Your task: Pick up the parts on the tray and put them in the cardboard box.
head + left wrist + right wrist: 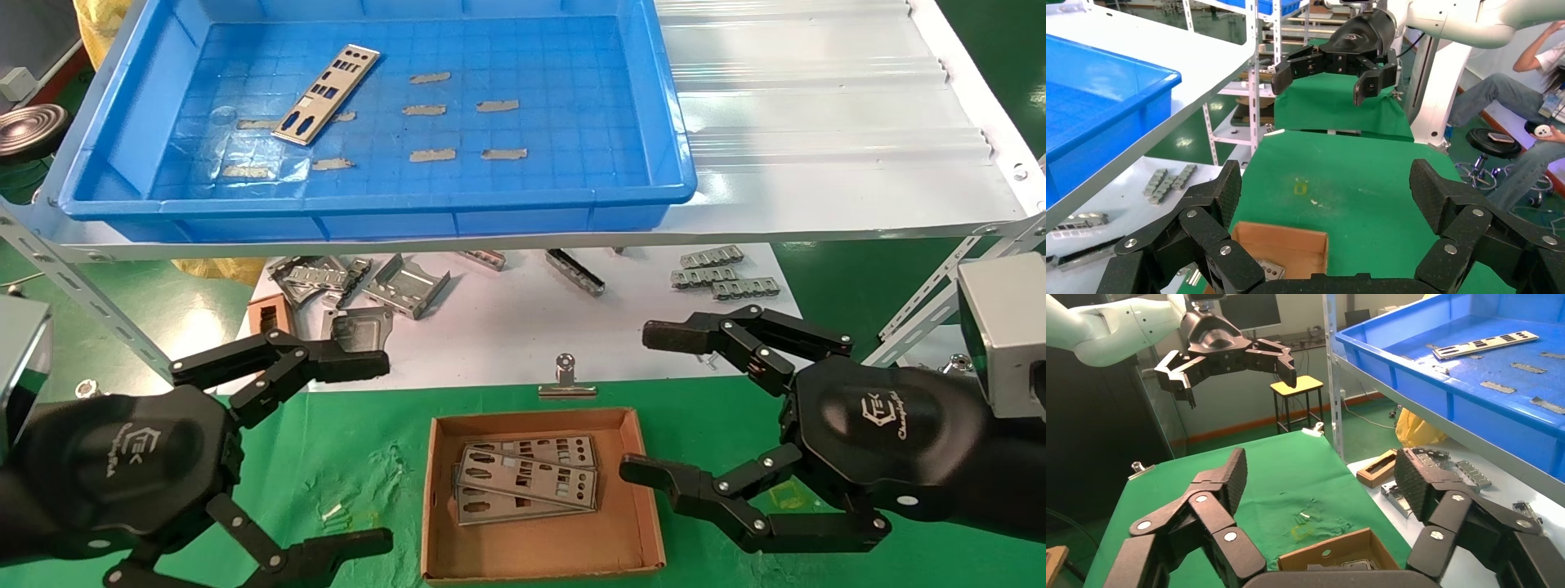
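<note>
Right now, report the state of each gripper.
Left gripper: open, holding nothing, to the left of the cardboard box.
Right gripper: open, holding nothing, to the right of the box.

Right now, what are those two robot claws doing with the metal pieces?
Not moving any metal plates from the blue tray into the cardboard box. A few plates already lie in the box; one plate is left on the tray. The left gripper and right gripper hover beside the box, jaws open, holding nothing.
</note>
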{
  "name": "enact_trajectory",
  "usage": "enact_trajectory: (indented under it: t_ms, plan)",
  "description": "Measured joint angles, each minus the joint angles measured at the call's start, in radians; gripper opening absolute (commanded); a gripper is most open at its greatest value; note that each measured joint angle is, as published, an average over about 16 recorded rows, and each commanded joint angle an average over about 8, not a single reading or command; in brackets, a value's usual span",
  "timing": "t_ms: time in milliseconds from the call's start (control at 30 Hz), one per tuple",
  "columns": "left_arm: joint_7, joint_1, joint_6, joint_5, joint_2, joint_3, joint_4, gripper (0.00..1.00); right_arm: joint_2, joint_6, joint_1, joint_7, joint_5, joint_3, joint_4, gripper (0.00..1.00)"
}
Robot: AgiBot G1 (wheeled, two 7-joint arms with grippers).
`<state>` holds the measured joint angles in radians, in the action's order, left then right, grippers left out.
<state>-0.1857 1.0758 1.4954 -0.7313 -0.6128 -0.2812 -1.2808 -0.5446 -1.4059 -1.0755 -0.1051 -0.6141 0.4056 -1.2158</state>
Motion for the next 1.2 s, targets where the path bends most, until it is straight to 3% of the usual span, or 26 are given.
enact_trajectory:
  t_ms: [167, 200, 333, 367, 633, 1200]
  plan:
    - [0.000, 0.000, 0.000, 0.000, 0.000, 0.000, 0.000, 1.00, 0.000, 0.000, 0.000, 0.000, 0.000, 0.000, 0.000, 0.94]
    - [0.000, 0.000, 0.000, 0.000, 0.000, 0.000, 0.000, 1.00, 0.000, 0.000, 0.000, 0.000, 0.000, 0.000, 0.000, 1.00]
    - [0.000, 0.000, 0.000, 0.000, 0.000, 0.000, 0.000, 1.00, 0.000, 0.000, 0.000, 0.000, 0.000, 0.000, 0.000, 1.00]
    - [0.000, 0.000, 0.000, 0.000, 0.000, 0.000, 0.000, 1.00, 0.000, 0.000, 0.000, 0.000, 0.000, 0.000, 0.000, 0.99]
    - [0.000, 0.000, 0.000, 0.000, 0.000, 0.000, 0.000, 1.00, 0.000, 0.000, 0.000, 0.000, 0.000, 0.000, 0.000, 0.00]
    - [0.000, 0.000, 0.000, 0.000, 0.000, 0.000, 0.000, 1.00, 0.000, 0.000, 0.000, 0.000, 0.000, 0.000, 0.000, 0.00]
